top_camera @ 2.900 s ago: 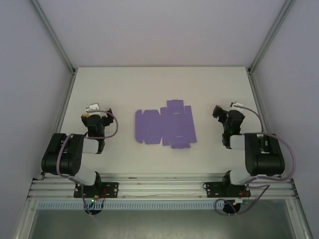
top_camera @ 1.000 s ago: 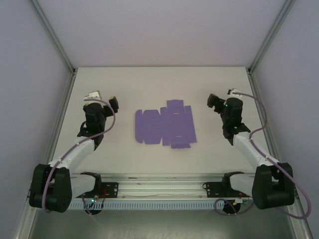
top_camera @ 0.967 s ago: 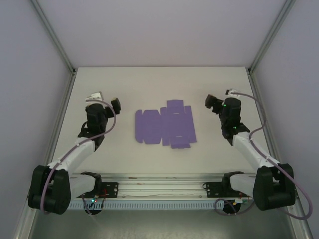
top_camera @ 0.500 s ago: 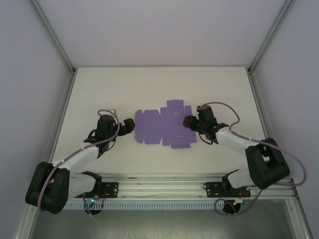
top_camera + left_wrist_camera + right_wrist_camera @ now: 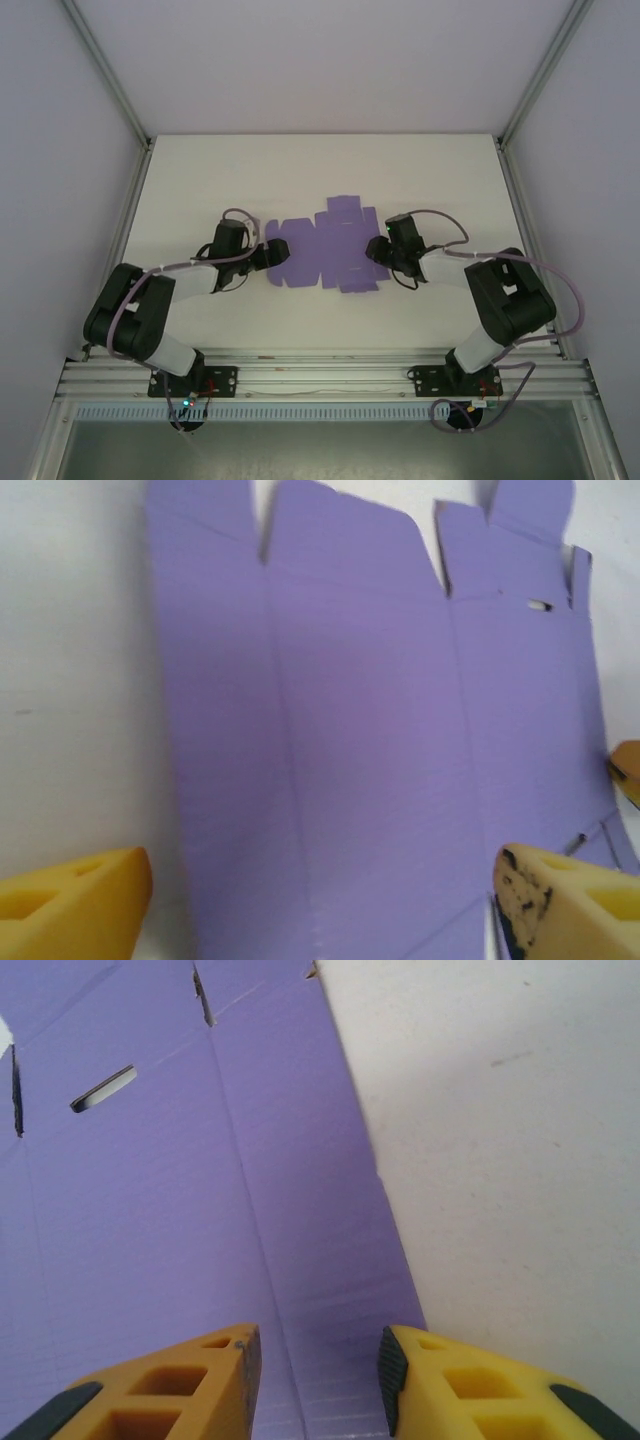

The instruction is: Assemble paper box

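Observation:
The paper box (image 5: 325, 255) is a flat lavender die-cut sheet with several flaps, lying in the middle of the white table. My left gripper (image 5: 272, 253) is low at the sheet's left end. In the left wrist view it (image 5: 320, 920) is open wide, its yellow fingertips (image 5: 75, 905) standing either side of the sheet's edge. My right gripper (image 5: 377, 249) is at the sheet's right end. In the right wrist view it (image 5: 318, 1370) is open to a narrow gap over the sheet's (image 5: 150, 1210) edge panel, with nothing pinched.
Bare white table (image 5: 300, 170) lies around the sheet, bounded by grey walls and metal frame posts (image 5: 120, 95). The right gripper's yellow finger (image 5: 628, 780) peeks in at the right edge of the left wrist view.
Both arms have swung inward from the table's sides down to the two ends of the sheet. The right jaws have narrowed. The sheet looks slightly turned.

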`<state>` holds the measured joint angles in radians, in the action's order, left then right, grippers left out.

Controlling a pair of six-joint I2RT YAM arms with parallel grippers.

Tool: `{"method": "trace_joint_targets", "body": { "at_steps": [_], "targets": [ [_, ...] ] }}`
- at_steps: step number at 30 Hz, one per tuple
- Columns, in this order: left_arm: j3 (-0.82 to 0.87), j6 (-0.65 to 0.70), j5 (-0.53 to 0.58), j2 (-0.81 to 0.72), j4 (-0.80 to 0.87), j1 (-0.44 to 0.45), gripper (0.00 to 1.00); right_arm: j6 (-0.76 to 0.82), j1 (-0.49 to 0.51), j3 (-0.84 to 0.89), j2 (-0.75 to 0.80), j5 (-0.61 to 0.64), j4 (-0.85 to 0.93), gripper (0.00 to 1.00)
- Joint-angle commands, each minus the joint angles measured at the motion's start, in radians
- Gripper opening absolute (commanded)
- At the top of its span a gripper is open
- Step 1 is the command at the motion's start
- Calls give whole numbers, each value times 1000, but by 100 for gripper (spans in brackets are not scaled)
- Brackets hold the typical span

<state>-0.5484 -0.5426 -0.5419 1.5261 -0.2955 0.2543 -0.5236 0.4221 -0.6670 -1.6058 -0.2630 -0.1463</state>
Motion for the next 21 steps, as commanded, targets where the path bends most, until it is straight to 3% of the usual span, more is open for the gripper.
{"method": "trace_joint_targets", "body": {
  "at_steps": [1,12,18,21],
  "targets": [
    [-28,-4,-85,54,-76,7,82,-26,-2,36,-57,6,52,38],
    [8,-144,-219,184,-463,5,58,6,-3,77,-8,-21,-2,39],
    [9,-174,-231,189,-504,6,25,23,-15,86,50,-22,10,39],
    [16,-154,-210,126,-468,6,9,32,-46,89,121,-47,27,46]
  ]
}}
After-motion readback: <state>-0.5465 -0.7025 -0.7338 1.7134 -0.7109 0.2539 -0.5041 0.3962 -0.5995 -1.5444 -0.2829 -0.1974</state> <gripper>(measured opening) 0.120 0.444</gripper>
